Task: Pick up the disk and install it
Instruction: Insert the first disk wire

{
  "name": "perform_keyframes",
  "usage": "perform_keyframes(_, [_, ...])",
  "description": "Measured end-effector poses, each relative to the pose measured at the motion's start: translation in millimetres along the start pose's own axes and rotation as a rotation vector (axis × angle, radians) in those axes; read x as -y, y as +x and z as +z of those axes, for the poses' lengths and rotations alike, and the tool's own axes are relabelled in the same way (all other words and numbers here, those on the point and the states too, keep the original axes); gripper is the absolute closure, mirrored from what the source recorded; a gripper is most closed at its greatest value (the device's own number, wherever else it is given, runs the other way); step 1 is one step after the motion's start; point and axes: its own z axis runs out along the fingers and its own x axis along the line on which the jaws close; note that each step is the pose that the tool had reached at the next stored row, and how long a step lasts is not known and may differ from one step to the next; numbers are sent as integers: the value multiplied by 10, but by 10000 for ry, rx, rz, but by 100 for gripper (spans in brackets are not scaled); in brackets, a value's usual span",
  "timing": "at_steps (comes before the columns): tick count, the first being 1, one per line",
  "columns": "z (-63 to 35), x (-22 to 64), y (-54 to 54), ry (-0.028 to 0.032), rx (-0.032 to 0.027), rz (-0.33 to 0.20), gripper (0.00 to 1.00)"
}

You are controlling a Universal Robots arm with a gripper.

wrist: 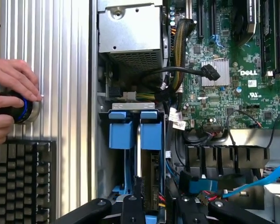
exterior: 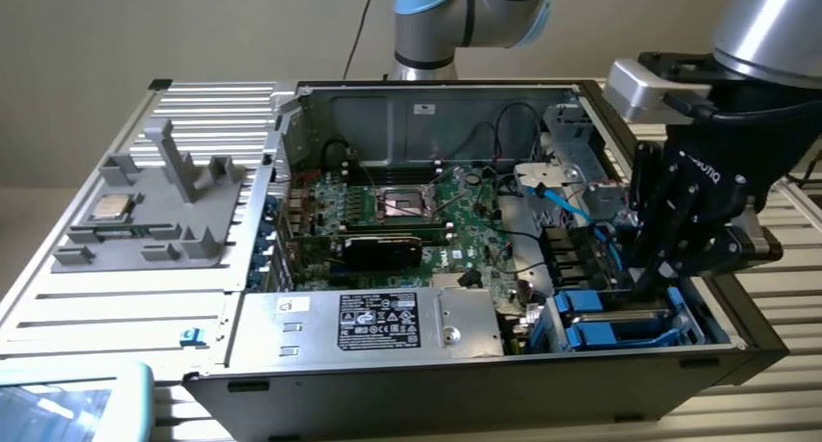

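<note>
I see gripper [exterior: 649, 286] low over drive bay, fingers apart, gripping nothing | disk [wrist: 130, 128] sits edge-up in bay slot, blue frame seated btw guide rails, so looks installed | hand [wrist: 11, 100] on knob.

the gripper [exterior: 649, 290] dips into the drive bay, its fingertips hidden behind the bay wall; in the wrist view the picture's edge cuts its fingers [wrist: 132, 211] off. the disk [wrist: 147, 172] just ahead of them sits edge-on between blue frames, its label hidden. a hand [wrist: 11, 100] is cut off too.
</note>
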Motion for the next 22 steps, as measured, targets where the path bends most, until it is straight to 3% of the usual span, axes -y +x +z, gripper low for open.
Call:
perform_keyframes(4, [-159,19,18,2,-76,3,69])
perform_keyframes(9, [-308,11,-8,10,-293,13,69])
perform_keyframes(13, [-369,-33,-53,15,-471,21,69])
perform_keyframes(16, [-373,-92,-88,16,-525,24,69])
perform_keyframes(19, [-375,-160,-120,19,-532,25,69])
perform_keyframes(22, [-375,-173,-125,19,-533,24,69])
